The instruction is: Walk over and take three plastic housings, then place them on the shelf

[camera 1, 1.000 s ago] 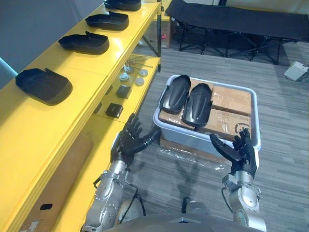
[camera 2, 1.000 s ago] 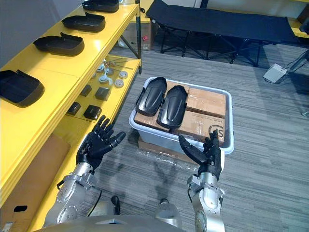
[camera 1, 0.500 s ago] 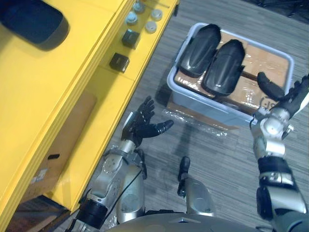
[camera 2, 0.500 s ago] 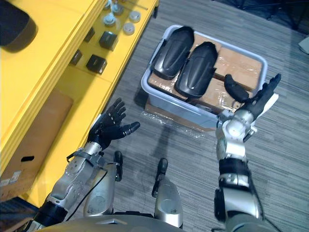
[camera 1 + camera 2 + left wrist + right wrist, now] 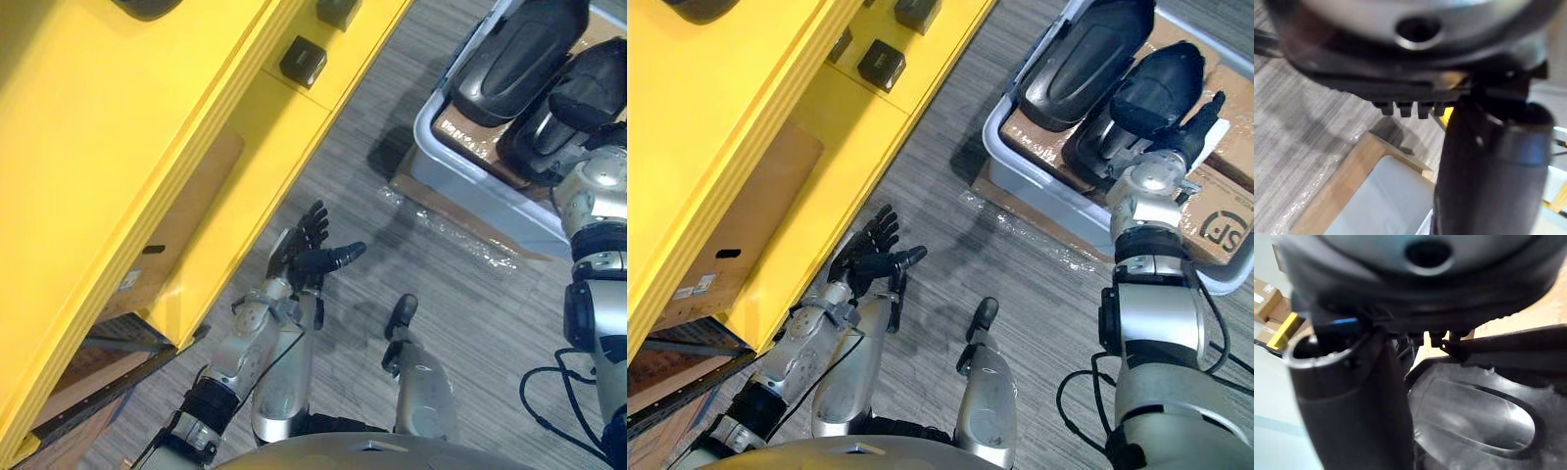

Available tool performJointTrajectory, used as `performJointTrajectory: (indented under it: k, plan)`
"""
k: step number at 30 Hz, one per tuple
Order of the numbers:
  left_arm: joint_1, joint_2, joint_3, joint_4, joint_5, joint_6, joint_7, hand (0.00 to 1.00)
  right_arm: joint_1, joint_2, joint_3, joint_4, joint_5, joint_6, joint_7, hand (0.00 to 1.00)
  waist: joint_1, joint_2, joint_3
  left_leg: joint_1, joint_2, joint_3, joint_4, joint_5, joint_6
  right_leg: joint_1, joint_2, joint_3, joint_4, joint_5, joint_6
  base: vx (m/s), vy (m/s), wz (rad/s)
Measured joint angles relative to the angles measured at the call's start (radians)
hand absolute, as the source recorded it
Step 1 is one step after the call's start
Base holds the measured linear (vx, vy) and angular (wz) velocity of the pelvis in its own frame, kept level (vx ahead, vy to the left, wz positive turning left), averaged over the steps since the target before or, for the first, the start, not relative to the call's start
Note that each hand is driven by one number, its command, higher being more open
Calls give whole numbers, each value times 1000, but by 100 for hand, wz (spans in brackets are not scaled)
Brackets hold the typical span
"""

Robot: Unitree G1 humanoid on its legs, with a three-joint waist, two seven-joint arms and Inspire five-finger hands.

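Note:
Two black plastic housings lie side by side in a grey bin (image 5: 1017, 160) on the floor: the left housing (image 5: 1085, 57) and the right housing (image 5: 1132, 98). My right hand (image 5: 1182, 129) reaches into the bin and lies over the right housing with its fingers straight, not curled round it. In the right wrist view the thumb (image 5: 1354, 401) stands close beside that housing (image 5: 1474, 423). My left hand (image 5: 309, 257) hangs open over the floor by the yellow shelf (image 5: 147, 127), holding nothing.
Sealed cardboard boxes (image 5: 1220, 211) fill the bin under the housings. Small black blocks (image 5: 304, 61) sit on the shelf's lower board. Another housing (image 5: 696, 8) shows on the top board. A flat cardboard piece (image 5: 186, 225) leans under the shelf. Grey wood-look floor lies between shelf and bin.
The camera has tipped down and closer to the bin. My right hand has come down from above the bin's edge onto the right housing. The left hand stays open and low.

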Motion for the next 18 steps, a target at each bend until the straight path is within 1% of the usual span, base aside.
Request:
performJointTrajectory:
  k: [1, 3, 4, 5, 6, 8, 10, 15, 16, 18]
  plan:
    - [-4, -8, -5, 10, 0, -4, 5, 100, -6, -12, 0, 2, 0, 12, -11, 100, 5, 1, 0, -5, -5, 2, -2, 5, 2, -10, -8, -1, 13, -11, 5, -30, 3, 5]
    - [-4, -18, -7, 19, -1, -4, 12, 100, -26, -16, -3, 13, 1, 41, -23, 100, 6, 8, 4, -6, -7, 0, -3, 8, 2, -18, -13, -2, 34, -20, 4, -49, -5, 9]
    - [-1, -27, -15, 19, -4, -12, 14, 100, -30, -14, -2, 24, 1, 82, -43, 100, 6, 14, 6, -10, -8, -6, -7, 10, 0, -27, -16, -7, 54, -31, 5, -61, -13, 10]
    - [5, -31, -16, 19, -5, -27, 14, 100, -29, -12, -2, 33, 1, 108, -65, 100, 8, 14, 6, -20, -10, -8, -10, 15, -1, -45, -21, -8, 74, -40, 6, -45, -17, 11]
    - [6, -37, -15, 19, -8, -29, 15, 100, -29, -12, -2, 37, 1, 116, -78, 100, 8, 14, 6, -23, -11, -8, -13, 18, -1, -52, -24, -8, 83, -43, 5, -21, -22, 8]
    - [10, -47, -26, 19, -31, -40, 22, 100, -27, -11, -4, 38, 0, 148, -128, 100, 7, 14, 7, -24, -13, -8, -20, 32, -2, -58, -27, -13, 89, -44, 5, 11, -29, 6]
    - [10, -56, -36, 19, -32, -44, 29, 100, -27, -11, -9, 35, -16, 150, -172, 100, 6, 14, 7, -18, -11, -8, -22, 34, -3, -59, -28, -14, 101, -49, 1, 0, 0, 0]
    - [11, -63, -37, 18, -34, -47, 29, 100, -26, -11, -34, 17, -49, 148, -198, 100, 1, 14, 7, -15, -8, -5, -27, 35, -5, -64, -28, -12, 117, -57, -1, 0, 0, 0]
    - [11, -63, -37, 18, -34, -48, 29, 100, -26, -11, -45, 8, -49, 148, -210, 0, 1, 14, 7, -15, -8, -2, -32, 38, -6, -66, -29, -11, 118, -56, -1, 0, 0, 0]
    - [13, -61, -37, 18, -39, -48, 29, 100, -24, -12, -50, 6, -49, 151, -211, 0, 0, 14, 7, -14, -8, -2, -39, 45, -7, -69, -28, -10, 118, -56, -1, 0, 0, 0]
